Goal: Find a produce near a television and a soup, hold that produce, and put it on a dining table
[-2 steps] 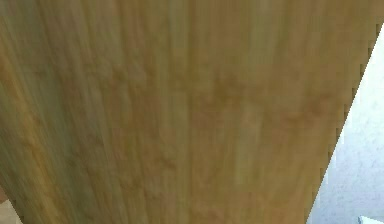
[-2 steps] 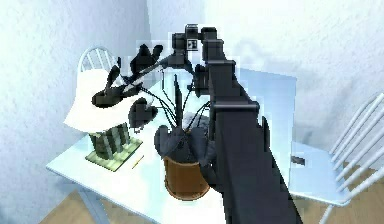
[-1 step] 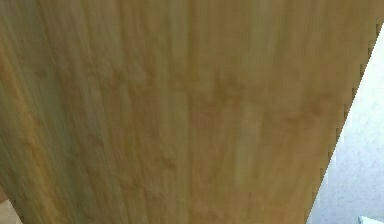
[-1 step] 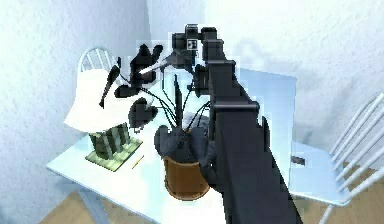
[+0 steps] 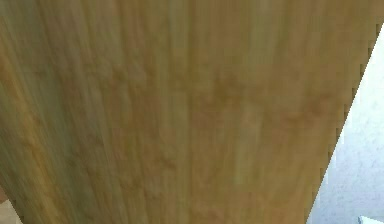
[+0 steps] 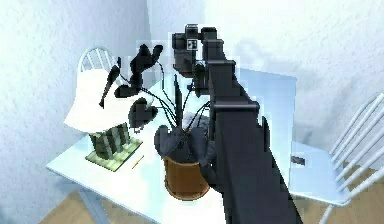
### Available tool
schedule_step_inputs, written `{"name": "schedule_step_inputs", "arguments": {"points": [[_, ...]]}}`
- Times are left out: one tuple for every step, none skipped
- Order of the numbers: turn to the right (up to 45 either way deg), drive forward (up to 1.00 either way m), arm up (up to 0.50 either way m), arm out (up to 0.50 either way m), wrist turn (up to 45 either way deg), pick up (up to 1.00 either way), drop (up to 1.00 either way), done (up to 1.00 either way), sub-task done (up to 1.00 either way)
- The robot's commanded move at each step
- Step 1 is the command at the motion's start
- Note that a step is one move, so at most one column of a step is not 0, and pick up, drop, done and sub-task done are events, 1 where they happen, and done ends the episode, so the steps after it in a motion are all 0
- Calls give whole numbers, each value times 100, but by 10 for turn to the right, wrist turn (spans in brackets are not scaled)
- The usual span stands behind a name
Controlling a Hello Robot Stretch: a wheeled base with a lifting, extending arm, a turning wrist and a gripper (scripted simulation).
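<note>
Ahead, wooden panel (image 5: 180, 110). Alongside: pale dining table (image 6: 272, 98), overreached by arm (image 6: 240, 150); potted plant (image 6: 181, 172); gripper (image 6: 135, 72) near it, finger spread and load cannot be told, produce's place likewise. Hazard: potted plant could be toppled by arm sweep.

One pale blue desk (image 6: 272, 100) carries one potted plant (image 6: 185, 172) and one white-shaded lamp (image 6: 92, 100), with two white chairs beside it, one chair (image 6: 93, 58) at the far left and one chair (image 6: 352, 140) at the right, and one wooden panel (image 5: 170, 110) ahead.

pale table (image 6: 108, 176), brown-potted plant (image 6: 182, 173), white-topped striped object (image 6: 112, 143)
</note>
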Motion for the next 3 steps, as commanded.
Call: {"name": "schedule_step_inputs", "arguments": {"points": [[0,0,0,0,300,0,0,0,0],[0,0,-2,0,0,0,0,0,0],[0,0,-32,0,0,0,0,0,0]]}}
